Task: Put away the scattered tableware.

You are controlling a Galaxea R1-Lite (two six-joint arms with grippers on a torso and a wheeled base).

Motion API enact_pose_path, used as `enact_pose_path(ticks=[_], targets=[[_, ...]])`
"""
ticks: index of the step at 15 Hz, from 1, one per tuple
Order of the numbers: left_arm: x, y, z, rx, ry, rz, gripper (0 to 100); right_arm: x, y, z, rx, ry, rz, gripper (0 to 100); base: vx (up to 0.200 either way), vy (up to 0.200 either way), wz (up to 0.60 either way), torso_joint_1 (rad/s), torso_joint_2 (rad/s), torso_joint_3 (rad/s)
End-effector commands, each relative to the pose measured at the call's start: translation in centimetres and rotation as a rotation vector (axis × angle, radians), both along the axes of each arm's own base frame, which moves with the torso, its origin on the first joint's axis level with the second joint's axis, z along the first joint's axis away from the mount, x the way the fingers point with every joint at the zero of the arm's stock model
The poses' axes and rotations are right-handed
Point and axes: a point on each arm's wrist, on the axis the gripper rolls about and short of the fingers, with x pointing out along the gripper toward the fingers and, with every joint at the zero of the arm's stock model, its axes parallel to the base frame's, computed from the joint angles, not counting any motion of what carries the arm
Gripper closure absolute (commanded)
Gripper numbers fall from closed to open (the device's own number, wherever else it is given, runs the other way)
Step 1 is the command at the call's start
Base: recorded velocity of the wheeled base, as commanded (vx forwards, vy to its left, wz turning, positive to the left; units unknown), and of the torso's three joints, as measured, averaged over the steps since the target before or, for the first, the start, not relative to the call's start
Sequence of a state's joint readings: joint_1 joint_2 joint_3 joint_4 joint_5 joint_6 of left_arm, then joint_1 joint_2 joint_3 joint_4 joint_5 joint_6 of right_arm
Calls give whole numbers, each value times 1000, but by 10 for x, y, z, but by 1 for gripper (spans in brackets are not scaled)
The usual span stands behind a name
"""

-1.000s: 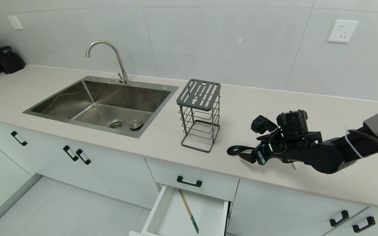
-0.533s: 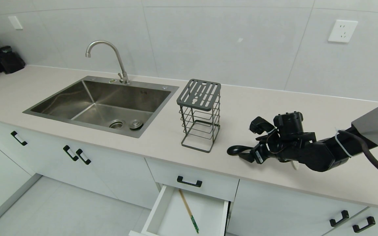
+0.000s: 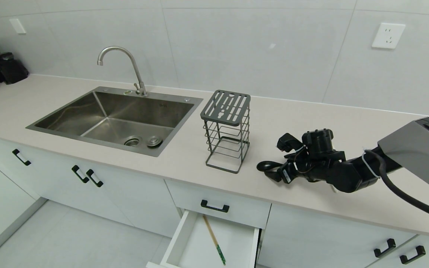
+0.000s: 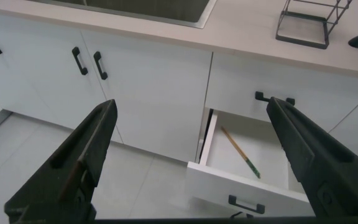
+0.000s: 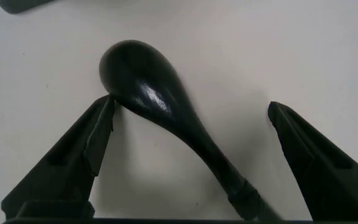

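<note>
Our right arm has slid a little to the left and a bit farther back on the surface. Its right gripper point(image 3: 278, 162) is now closer to the rack point(image 3: 226, 130) than it was a moment ago. The black spoon point(image 3: 264, 166) has hardly moved. It lies flat on the surface, right of the rack and near the front edge.

From the right wrist we see the fingers point(image 5: 98, 143) spread wide, one on each side of the spoon point(image 5: 160, 106). One finger is just beside the round end and may be touching it. The other is well apart from the spoon. Nothing is pinched yet.

We think this means the right gripper point(image 5: 191, 124) is lined up and the next thing is to squeeze the spoon and lift it. The grip looks set near the fat round end, so the spoon could slip or spin.

Our left gripper point(image 4: 191, 124) is held above counter height, facing the cupboards with its fingers spread and nothing in them. The drawer point(image 3: 175, 238) below is open with one chopstick point(image 3: 212, 238) inside. We guess the spoon should go in there too.
</note>
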State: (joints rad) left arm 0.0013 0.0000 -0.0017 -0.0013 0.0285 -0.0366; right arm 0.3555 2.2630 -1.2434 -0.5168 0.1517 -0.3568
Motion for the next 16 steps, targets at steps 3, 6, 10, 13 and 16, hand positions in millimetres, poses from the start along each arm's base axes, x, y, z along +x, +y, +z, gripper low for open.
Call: enact_pose_path(ticks=[3, 6, 10, 13, 16], targets=[[0, 0, 0, 0, 0, 1, 0, 1, 0, -9, -12, 27, -4, 100, 0, 0, 0, 0, 0, 0], [0, 0, 0, 0, 0, 1, 0, -2, 0, -3, -10, 16, -3, 100, 0, 0, 0, 0, 0, 0], [0, 0, 0, 0, 0, 1, 0, -22, 0, 30, -17, -51, 33, 100, 0, 0, 0, 0, 0, 0], [0, 0, 0, 0, 0, 1, 0, -62, -10, 59, -61, -142, 87, 100, 0, 0, 0, 0, 0, 0], [0, 0, 0, 0, 0, 1, 0, -114, -22, 86, -37, -178, 129, 100, 0, 0, 0, 0, 0, 0]])
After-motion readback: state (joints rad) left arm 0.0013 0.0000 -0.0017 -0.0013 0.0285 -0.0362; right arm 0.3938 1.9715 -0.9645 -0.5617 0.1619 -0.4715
